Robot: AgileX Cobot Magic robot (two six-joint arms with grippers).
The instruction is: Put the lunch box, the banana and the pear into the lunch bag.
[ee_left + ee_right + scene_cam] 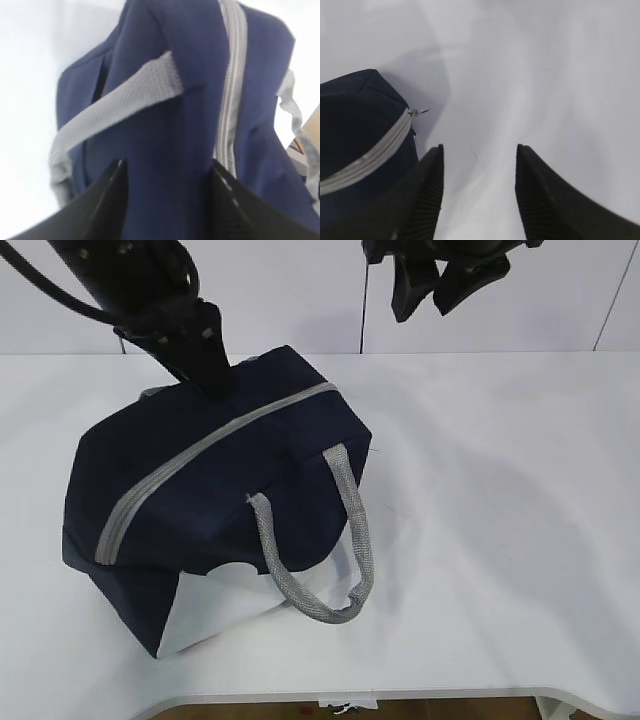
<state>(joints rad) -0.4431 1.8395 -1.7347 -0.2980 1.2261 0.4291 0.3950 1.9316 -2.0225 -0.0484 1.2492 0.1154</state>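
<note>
I see lunch bag (pixel 200 480) zipped, left of centre | left gripper (pixel 167 200) spread astride its far end (fabric between fingers) | right gripper (pixel 479 190) spread, raised, empty

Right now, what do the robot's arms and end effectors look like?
Both arms are black. The left arm trails a thick black cable. Each end effector, left and right, has two flat black fingers with finely ribbed inner pads. No markings show.
</note>
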